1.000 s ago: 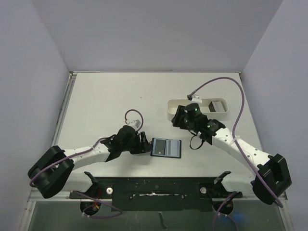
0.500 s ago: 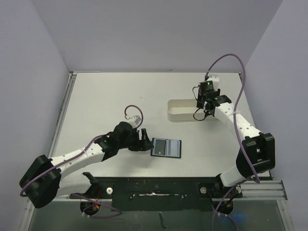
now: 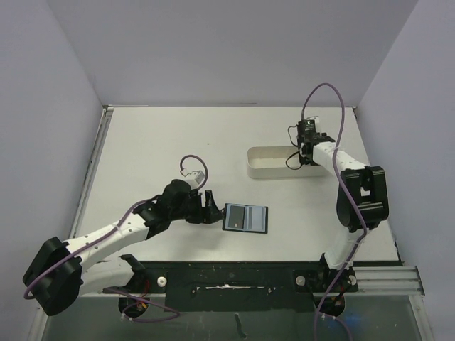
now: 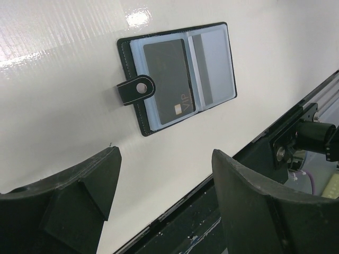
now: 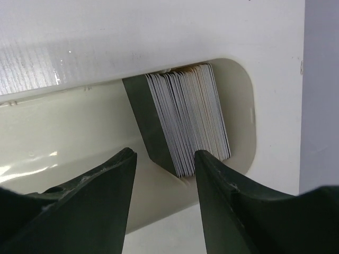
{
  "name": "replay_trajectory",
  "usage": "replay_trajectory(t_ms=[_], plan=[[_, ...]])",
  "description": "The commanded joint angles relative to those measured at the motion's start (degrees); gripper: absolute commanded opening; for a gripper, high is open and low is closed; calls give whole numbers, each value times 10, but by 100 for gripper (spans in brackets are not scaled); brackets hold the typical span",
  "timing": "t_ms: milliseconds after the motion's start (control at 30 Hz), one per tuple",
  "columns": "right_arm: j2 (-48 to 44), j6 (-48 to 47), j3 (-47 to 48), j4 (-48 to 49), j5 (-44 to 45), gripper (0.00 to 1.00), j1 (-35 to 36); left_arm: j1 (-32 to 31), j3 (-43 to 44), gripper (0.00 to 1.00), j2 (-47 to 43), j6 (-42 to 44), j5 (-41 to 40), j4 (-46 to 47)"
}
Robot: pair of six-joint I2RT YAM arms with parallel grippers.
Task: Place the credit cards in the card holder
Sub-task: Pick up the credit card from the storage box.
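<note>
At the near edge of the worktop (image 3: 163,142), the left gripper (image 4: 165,159) hovers released, jaws wide and holding nothing, just short of the card holder (image 4: 177,76). The black holder lies opened flat a little ahead of the fingertips, apart from them, its bluish-grey pockets facing up. From above, its long axis runs left to right, roughly parallel to the near edge. A dark card (image 4: 168,76) sits in one pocket, and the snap tab (image 4: 136,91) folds over the edge of the holder on that side. The black rail (image 4: 296,137) along the worktop's front edge runs close by the holder; on its other sides bare worktop surrounds it.

Farther back and to the right, the long white tray (image 3: 264,170) lies lengthwise left to right, with open worktop behind it and to its left. The right gripper (image 5: 164,156) hangs over the tray's right end, hiding that end in the overhead view. Its jaws are parted and grasp nothing. Its wrist camera shows the credit cards (image 5: 185,121) packed face to face in a stack, standing on edge in the tray's rounded end. They stand across the tray's width, a dark grey card at the front of the stack. The near corner of the stack shows between the two fingers, with no contact visible.
</note>
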Motion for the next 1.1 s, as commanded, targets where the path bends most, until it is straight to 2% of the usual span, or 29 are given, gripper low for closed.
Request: replay_trajectory(t_ms=[0, 267, 700, 867, 1067], plan=[[12, -37, 37, 40, 17, 49, -4, 8, 3, 68, -20, 12, 6, 6], [39, -48, 38, 46, 56, 49, -5, 14, -5, 68, -25, 12, 9, 7], [39, -60, 42, 47, 36, 40, -20, 17, -12, 68, -41, 8, 9, 1], [39, -60, 39, 52, 14, 47, -22, 19, -13, 68, -43, 8, 8, 2], [49, -57, 40, 55, 14, 47, -22, 20, -12, 68, -36, 8, 8, 5]])
